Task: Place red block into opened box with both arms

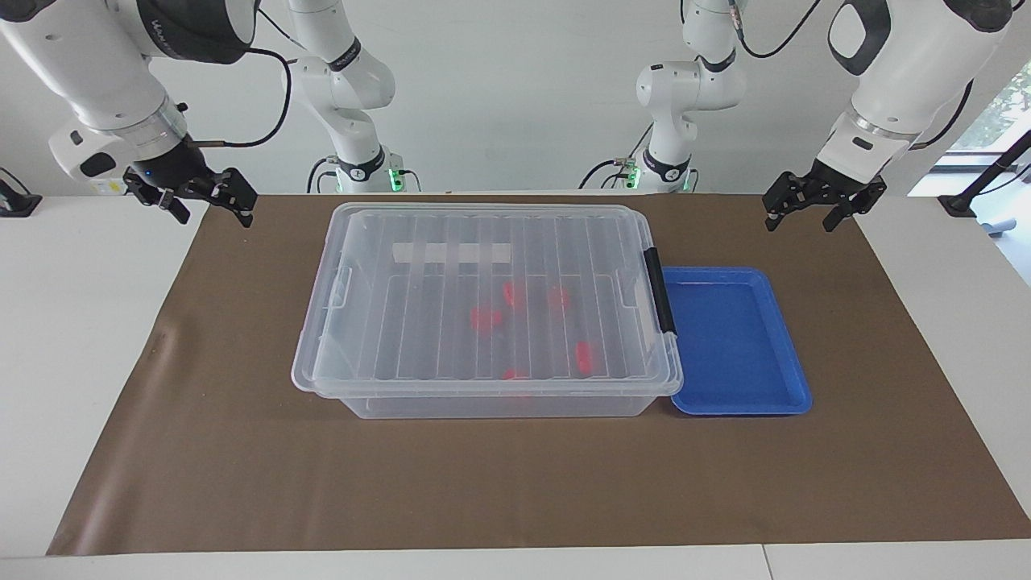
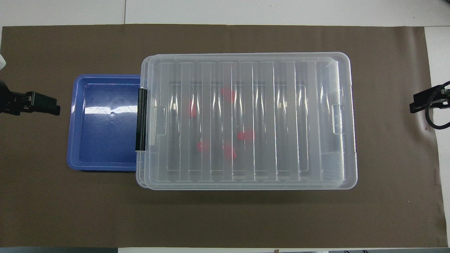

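Note:
The box (image 1: pixel 483 403) stands mid-table with its ribbed clear lid (image 1: pixel 491 242) lying flat on top and a black clip handle (image 1: pixel 659 290) at the end toward the left arm. Several red blocks (image 1: pixel 486 318) show through the lid inside it, also in the overhead view as red blocks (image 2: pixel 246 135). My left gripper (image 1: pixel 799 224) hangs open and empty above the middle of the mat's tray-side end, and reaches into the overhead view as the left gripper (image 2: pixel 56 107). My right gripper (image 1: pixel 213 217) hangs open and empty above the middle of the mat's other end, and its tip shows overhead as the right gripper (image 2: pixel 414 105).
An empty shallow blue tray (image 1: pixel 737 342) lies against the box's clip end, toward the left arm's end. A brown mat (image 1: pixel 515 483) covers the table. Two slimmer white arms (image 1: pixel 354 97) with green-lit bases stand at the robots' edge.

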`<state>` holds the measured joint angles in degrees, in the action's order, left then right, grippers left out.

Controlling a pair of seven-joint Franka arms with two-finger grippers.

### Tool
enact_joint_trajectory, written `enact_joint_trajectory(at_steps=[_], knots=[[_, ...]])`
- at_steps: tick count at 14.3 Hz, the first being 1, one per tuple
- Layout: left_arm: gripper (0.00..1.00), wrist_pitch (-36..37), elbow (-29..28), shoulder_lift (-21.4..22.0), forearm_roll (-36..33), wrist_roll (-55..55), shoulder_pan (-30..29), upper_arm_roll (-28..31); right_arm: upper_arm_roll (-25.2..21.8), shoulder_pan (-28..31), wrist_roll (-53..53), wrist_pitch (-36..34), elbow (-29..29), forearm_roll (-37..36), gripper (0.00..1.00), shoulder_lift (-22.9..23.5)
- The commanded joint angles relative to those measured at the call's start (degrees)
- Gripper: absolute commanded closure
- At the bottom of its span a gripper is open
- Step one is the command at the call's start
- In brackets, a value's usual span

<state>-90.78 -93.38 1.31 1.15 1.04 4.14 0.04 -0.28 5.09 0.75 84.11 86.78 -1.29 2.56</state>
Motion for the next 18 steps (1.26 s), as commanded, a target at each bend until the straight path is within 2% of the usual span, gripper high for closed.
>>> enact_joint_trajectory(at_steps=[1,5,8,18], knots=[[0.00,0.5,-0.1,0.3,0.7,0.3,0.1,0.5,0.5,0.4,1.4,0.5,-0.6,0.2,0.00,0.2],[0.00,0.5,-0.1,0.3,0.6,0.3,0.1,0.4,0.6,0.4,1.5,0.6,-0.8,0.4,0.00,0.1],[0.00,0.5,-0.1,0.2,0.6,0.3,0.1,0.4,0.6,0.4,1.4,3.9,-0.7,0.7,0.00,0.1],[0.00,0.4,-0.1,0.2,0.7,0.3,0.1,0.4,1.0,0.4,1.4,3.1,-0.6,0.8,0.00,-0.1]])
